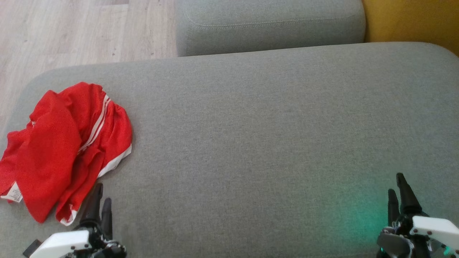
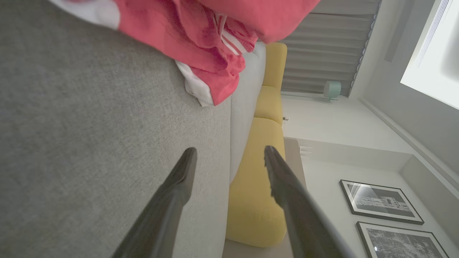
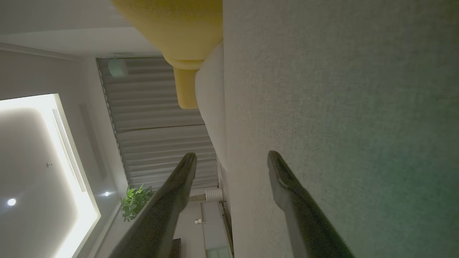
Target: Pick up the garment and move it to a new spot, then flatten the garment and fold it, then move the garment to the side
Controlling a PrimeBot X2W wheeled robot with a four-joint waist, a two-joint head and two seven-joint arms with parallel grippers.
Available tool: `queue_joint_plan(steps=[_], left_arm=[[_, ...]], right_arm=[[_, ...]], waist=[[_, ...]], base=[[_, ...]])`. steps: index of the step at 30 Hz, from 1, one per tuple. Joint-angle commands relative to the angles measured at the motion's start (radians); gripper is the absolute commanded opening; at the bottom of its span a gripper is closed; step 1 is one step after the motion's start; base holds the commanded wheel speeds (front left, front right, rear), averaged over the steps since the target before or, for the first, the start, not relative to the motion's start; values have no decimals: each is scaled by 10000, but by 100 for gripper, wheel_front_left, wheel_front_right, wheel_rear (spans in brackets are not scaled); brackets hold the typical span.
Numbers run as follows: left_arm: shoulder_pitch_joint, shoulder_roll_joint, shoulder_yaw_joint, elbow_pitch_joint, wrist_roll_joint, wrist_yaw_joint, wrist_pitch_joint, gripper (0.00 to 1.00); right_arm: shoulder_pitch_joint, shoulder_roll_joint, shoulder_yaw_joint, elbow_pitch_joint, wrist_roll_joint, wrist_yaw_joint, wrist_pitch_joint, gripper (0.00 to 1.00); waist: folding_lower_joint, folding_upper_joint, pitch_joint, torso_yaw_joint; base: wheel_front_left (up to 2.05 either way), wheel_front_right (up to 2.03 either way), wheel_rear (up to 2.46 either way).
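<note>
The garment [image 1: 68, 147] is a crumpled pair of red shorts with white side stripes and a white hem, lying at the left end of the grey cushion [image 1: 272, 136]. My left gripper [image 1: 102, 193] stands open at the lower left, its fingertips just beside the garment's near edge, holding nothing. In the left wrist view the garment [image 2: 200, 39] lies ahead of the open left gripper [image 2: 229, 154], apart from it. My right gripper [image 1: 396, 183] is open and empty at the lower right, far from the garment; its fingers [image 3: 283, 179] hover close over bare cushion fabric.
A second grey cushion [image 1: 269, 25] sits beyond the first, with a yellow seat [image 1: 412, 19] at the far right. Pale wood floor [image 1: 71, 32] lies past the cushion's left and far edges. A white care label [image 1: 12, 195] sticks out near the cushion's left edge.
</note>
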Motion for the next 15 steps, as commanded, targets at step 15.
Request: queue_joint_plan(steps=[15], left_arm=[[-641,108,-110,-784,263,-41,-527,100]], right_arm=[[-535,-27,606,-1014,101,12,-511,100]], waist=[[0,0,-16,24]], base=[[0,0,0]])
